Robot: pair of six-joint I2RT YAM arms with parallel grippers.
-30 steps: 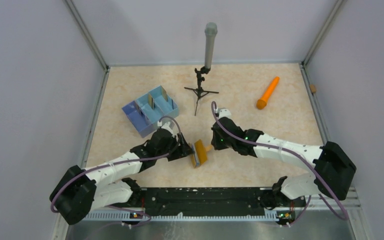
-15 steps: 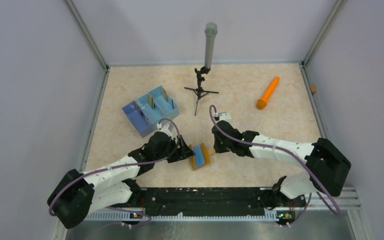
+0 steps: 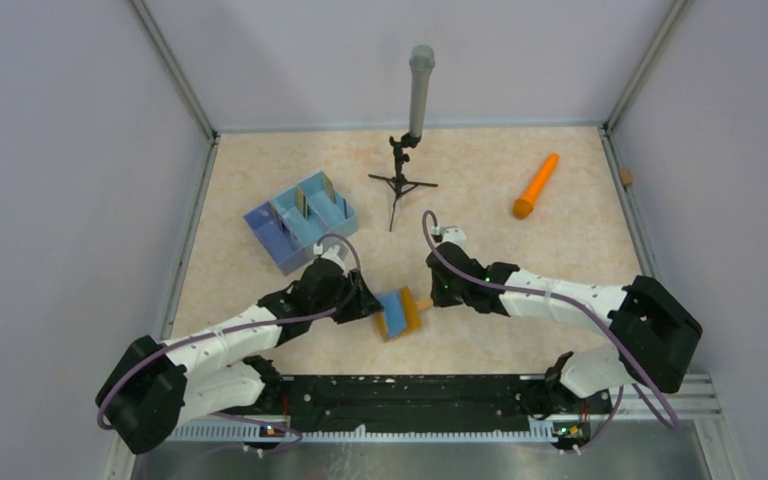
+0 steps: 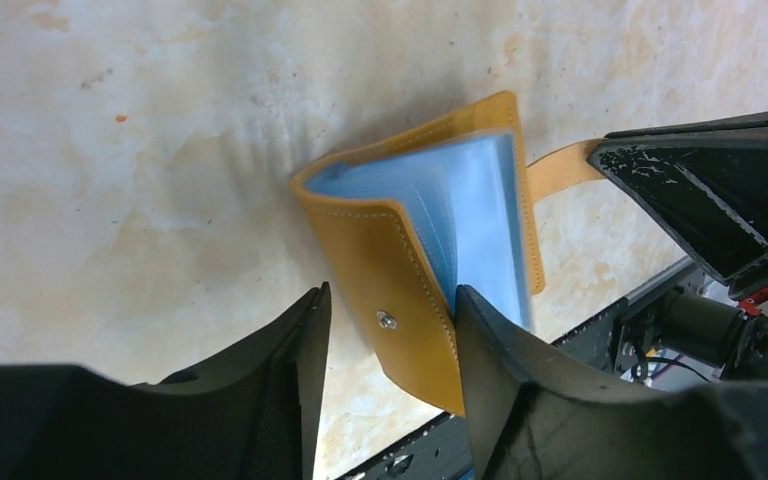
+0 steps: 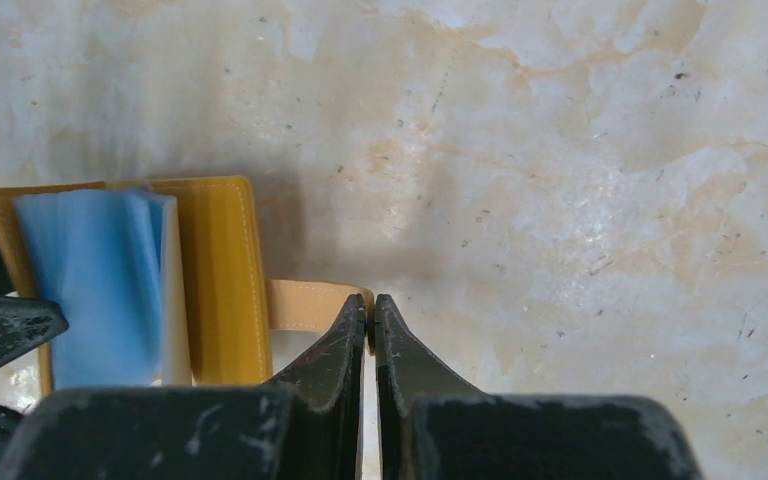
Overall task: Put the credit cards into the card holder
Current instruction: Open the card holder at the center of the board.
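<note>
Yellow strap (image 5: 310, 303) sits pinched in the right gripper (image 5: 371, 305), jaws pressed together. The left gripper (image 4: 388, 295) has its jaws spread around one cover of the wallet (image 4: 410, 270), in the near middle. The wallet gapes wider than a second ago, so the blue pockets (image 4: 460, 210) show. The cards (image 3: 302, 203) wait far left in the tray (image 3: 270, 235). The stand (image 3: 402, 180) and orange stick (image 3: 537, 186) block nothing.

The card holder (image 3: 398, 312) sits on the table (image 3: 560, 240), near the front and in the middle. The left gripper (image 3: 372, 306) is at its left, with one side of the holder between its fingers (image 4: 290, 370). The right gripper (image 3: 426, 298) is at its right, pinching the tab (image 5: 305, 305). Farther back on the left is a tray (image 3: 270, 232) with several credit cards (image 3: 302, 203) standing in it. A stand (image 3: 401, 181) is behind the middle. A cone stick (image 3: 536, 186) lies far right.
</note>
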